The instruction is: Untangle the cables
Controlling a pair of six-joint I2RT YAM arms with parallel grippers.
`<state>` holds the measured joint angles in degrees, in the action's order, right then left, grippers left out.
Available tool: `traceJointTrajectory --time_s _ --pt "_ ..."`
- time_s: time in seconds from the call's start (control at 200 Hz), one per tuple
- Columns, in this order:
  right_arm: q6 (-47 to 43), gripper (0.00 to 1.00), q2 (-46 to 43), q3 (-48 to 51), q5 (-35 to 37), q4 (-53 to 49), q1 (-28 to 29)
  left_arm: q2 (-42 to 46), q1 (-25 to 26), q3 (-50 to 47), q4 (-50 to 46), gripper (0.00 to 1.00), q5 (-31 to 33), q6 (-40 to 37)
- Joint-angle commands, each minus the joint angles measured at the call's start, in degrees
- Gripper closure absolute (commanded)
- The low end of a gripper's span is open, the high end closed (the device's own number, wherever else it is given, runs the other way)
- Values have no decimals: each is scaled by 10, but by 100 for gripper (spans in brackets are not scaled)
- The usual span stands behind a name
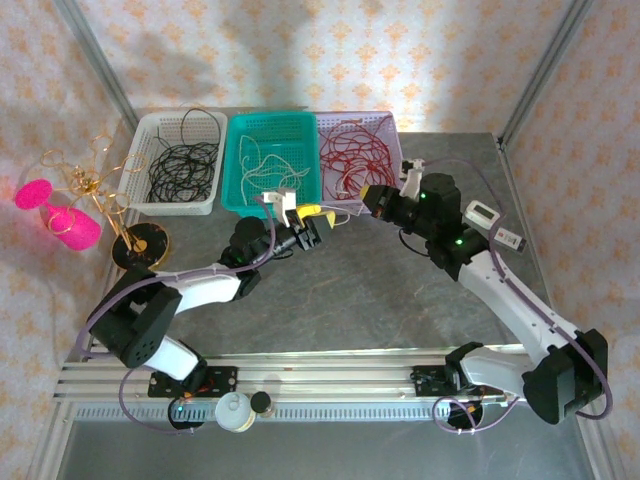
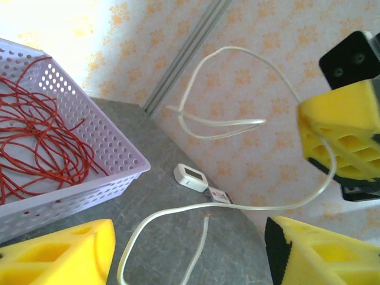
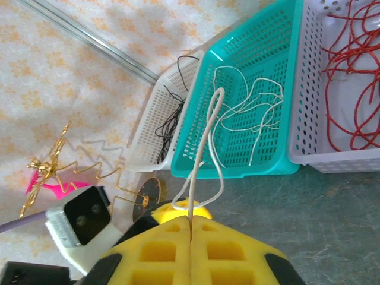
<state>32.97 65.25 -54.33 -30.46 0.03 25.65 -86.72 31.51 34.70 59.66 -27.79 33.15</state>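
A white cable [image 3: 202, 152] is pinched between the yellow pads of my right gripper [image 3: 190, 218], which is shut on it just in front of the lilac basket [image 1: 236, 130]. The strand loops through the air and hangs between the fingers of my left gripper [image 2: 190, 255], which stands open without touching it. A cable end [image 2: 205, 217] hangs above the table. The two grippers face each other, left gripper [image 1: 312, 222] and right gripper [image 1: 372, 198]. More white cables [image 1: 270, 165] lie in the teal basket, black cables [image 1: 185, 165] in the white basket, red cables [image 1: 352, 155] in the lilac basket [image 1: 390, 125].
A gold wire stand [image 1: 95, 190] with pink pieces [image 1: 75, 230] stands at the left. A small white device [image 1: 485, 213] lies at the right near the table edge. The three baskets line the back. A small jar [image 1: 233, 410] sits on the near rail.
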Motion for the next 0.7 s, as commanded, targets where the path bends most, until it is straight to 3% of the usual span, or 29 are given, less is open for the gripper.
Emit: traceJointTrajectory --time_s 0.0,0.065,0.25,0.561,0.696 --pt "30 100 -17 6 -22 40 -1 -21 1 5 70 42 14 34" --pt "37 100 -20 9 -22 47 -1 -28 1 6 76 50 14 38" --pt "48 100 -22 10 -22 55 -2 -32 2 5 90 46 6 43" --pt "63 100 -21 13 -33 68 -2 -28 1 10 87 100 23 39" --pt "52 100 -29 14 -7 72 -2 -25 1 14 54 100 46 29"
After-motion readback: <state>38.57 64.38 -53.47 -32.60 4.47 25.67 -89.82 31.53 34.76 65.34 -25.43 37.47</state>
